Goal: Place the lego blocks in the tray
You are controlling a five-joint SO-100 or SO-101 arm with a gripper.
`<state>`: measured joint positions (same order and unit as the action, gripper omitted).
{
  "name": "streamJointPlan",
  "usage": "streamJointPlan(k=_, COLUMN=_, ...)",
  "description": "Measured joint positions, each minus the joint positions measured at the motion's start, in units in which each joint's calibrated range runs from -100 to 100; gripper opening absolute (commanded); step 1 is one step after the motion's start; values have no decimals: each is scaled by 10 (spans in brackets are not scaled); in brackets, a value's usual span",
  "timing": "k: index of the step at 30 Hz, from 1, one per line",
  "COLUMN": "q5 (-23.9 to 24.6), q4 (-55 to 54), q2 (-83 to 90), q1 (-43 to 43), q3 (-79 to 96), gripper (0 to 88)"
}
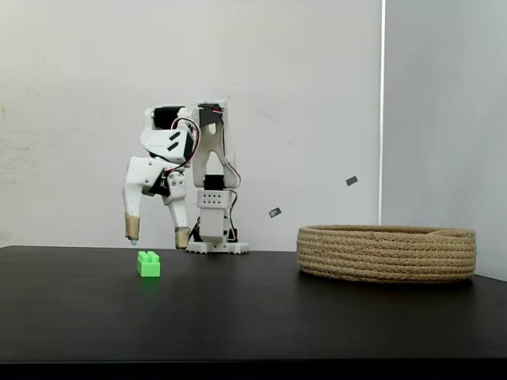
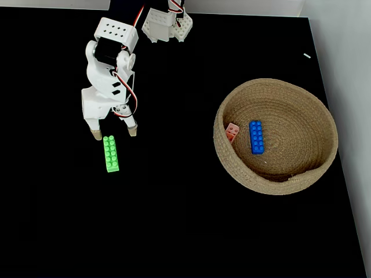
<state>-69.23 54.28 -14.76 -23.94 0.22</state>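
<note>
open gripper poised behind the green brick

the gripper (image 2: pixel 115 134) hangs low over the black table (image 2: pixel 174 220) with its two tan-tipped fingers (image 1: pixel 132 229) spread wide and nothing between them. in the fixed view from above, the green lego block (image 2: pixel 111 153) lies just ahead of the fingertips, its near end roughly in line with the gap between them, its long side running away from the tool. that alignment looks deliberate: the fingers would probably close across the brick's narrow width, the easier grip on a long thin piece. in the fixed view from the side, the tips sit above and behind the brick (image 1: pixel 148 264), apart from it, so the grasp is not yet made.

the green block is a bright, long, two-row studded brick, lying flat with studs up. well off to the side of the tool, away from the arm's base (image 2: pixel 167 26), sits the tray (image 2: pixel 324 156), a round basket of coiled tan rope with low walls. the blue lego block (image 2: pixel 256 136) already lies inside it, flat on the floor, beside a small pinkish piece (image 2: pixel 232 132) near the inner wall. judging by this, about half the job is done; the green brick remains to be carried over.
</note>
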Motion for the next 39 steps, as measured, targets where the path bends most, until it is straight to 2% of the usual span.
streamJointPlan(k=9, q5=-3, q4=0, q2=-58, q1=-15, q3=-70, gripper=265)
streamJointPlan(k=21, q5=17, q4=-43, q2=-112, q1=0, q3=-103, gripper=221)
streamJointPlan(k=26, q5=43, q4=-65, q2=-131, q1=17, q3=-93, gripper=152)
streamJointPlan(k=31, q5=61, q4=-121, q2=-129, q1=24, q3=-44, gripper=2)
streamJointPlan(k=39, q5=72, q4=-140, q2=-101, q1=24, q3=-13, gripper=0)
